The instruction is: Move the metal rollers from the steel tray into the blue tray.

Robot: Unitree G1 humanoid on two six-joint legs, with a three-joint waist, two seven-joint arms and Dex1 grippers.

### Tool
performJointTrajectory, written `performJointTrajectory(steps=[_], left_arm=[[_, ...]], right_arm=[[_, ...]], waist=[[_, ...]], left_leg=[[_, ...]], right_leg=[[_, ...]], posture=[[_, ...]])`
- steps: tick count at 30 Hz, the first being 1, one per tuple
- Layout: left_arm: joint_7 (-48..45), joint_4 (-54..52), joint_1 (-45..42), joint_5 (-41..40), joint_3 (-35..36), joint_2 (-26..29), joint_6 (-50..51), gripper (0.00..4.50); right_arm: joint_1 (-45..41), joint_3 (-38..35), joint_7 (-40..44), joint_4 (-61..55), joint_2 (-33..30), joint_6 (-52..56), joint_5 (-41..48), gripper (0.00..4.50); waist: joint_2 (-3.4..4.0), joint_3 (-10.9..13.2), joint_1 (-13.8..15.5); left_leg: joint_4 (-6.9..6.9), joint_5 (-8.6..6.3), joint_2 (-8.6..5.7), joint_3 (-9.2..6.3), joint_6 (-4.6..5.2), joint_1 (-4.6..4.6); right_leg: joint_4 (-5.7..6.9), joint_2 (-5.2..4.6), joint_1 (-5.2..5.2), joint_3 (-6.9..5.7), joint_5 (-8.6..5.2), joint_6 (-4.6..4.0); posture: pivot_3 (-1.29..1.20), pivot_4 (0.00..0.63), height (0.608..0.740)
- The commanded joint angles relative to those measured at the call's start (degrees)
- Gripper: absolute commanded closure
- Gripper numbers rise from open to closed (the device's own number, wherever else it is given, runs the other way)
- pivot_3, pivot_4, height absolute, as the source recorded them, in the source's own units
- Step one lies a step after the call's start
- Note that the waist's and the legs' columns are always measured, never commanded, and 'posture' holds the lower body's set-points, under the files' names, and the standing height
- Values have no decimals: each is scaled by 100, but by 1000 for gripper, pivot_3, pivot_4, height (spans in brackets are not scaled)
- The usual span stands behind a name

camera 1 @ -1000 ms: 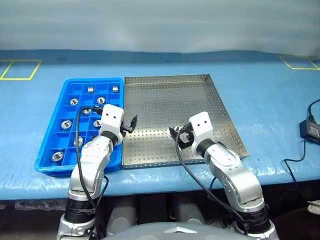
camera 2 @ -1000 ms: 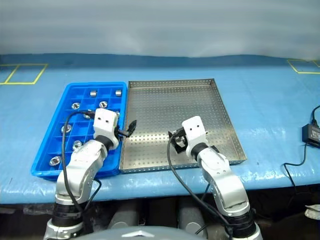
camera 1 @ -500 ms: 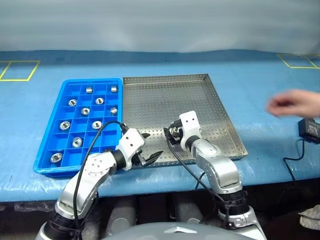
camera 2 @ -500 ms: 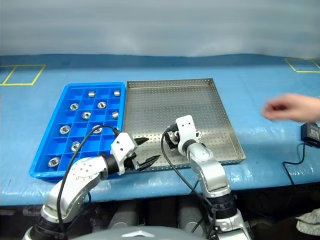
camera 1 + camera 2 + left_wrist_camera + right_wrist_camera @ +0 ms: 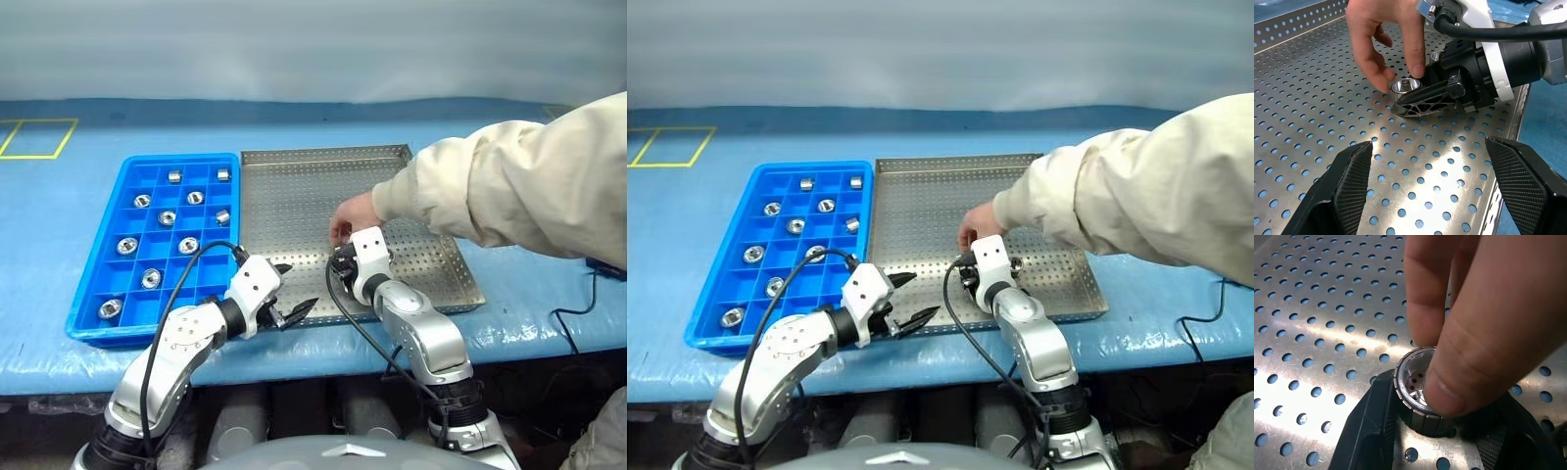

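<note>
On the left, the bright blue plastic gridded tray (image 5: 157, 238) already held ten small shiny silver ring-shaped rollers (image 5: 127, 245), each in its own cell. Beside it, the left gripper (image 5: 290, 292) hovered over the near rim of the large perforated silver-grey steel tray (image 5: 294, 206), its black fingers spread and empty. Further right, the right gripper (image 5: 1418, 100) sat low on the tray floor, fingers pinching one roller (image 5: 1415, 387). A person's hand (image 5: 351, 215) in a cream sleeve pinched that same roller from above. A lift now could have trapped fingertips, or tugged the ring askew so it slipped free and rolled across the tray.
</note>
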Motion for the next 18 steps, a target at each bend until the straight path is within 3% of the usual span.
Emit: performJointTrajectory(steps=[1,7,12,18], left_arm=[[16,-284,1,-64,24,36,-49,482],[26,-278,11,-94,99,57,-53,482],[66,-292,37,-114,130,46,-52,482],[221,-498,283,-202,366,29,-69,482]], right_arm=[[-44,193,282,-590,-122,88,130,2786],[-393,1048,1349,-1596,-471,235,656,2786],[-1053,1050,1156,-1405,29,-381,537,2786],[-1799,1114,979,-380,590,-1005,310,2786]], waist=[[3,2,3],[11,7,-24],[12,7,16],[11,7,111]], left_leg=[[0,0,0,0,0,-1],[-5,0,4,-1,0,-1],[-3,0,6,-8,0,1],[-5,0,1,-6,0,-2]], right_leg=[[0,0,-1,0,0,0],[0,5,-6,-1,-2,-2],[2,8,-1,-9,-3,-4],[-1,1,-2,-9,0,-6]], posture=[[82,150,740],[90,150,740],[104,150,740],[155,150,740]])
